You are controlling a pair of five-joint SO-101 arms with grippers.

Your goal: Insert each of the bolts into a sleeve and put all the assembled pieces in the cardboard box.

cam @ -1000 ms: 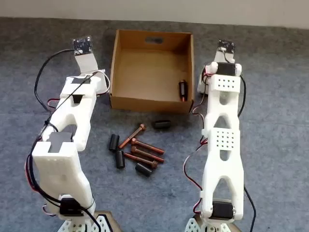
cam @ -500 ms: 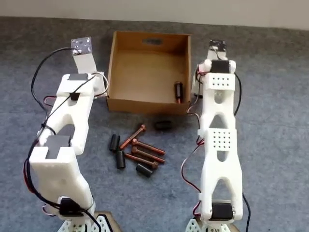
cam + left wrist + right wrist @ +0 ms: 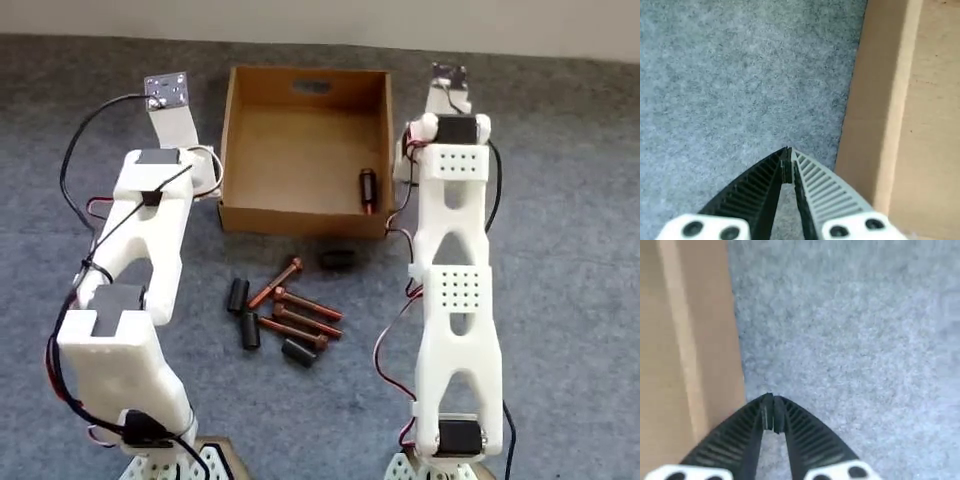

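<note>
The left tool (image 3: 788,165) and right tool (image 3: 769,412) are both closed on nothing beside the box (image 3: 232,150), and the bolts (image 3: 300,312) lie sideways on the desk (image 3: 570,300) between the arms (back toward their bases).

The high view looks steeply down from well above onto the grey carpeted table (image 3: 560,250) and the open brown cardboard box (image 3: 305,140). The wrist views sit close behind the left gripper (image 3: 788,160) and right gripper (image 3: 771,412), facing down past closed tips at carpet, with a box wall just beside each. All views share box and carpet.
</note>
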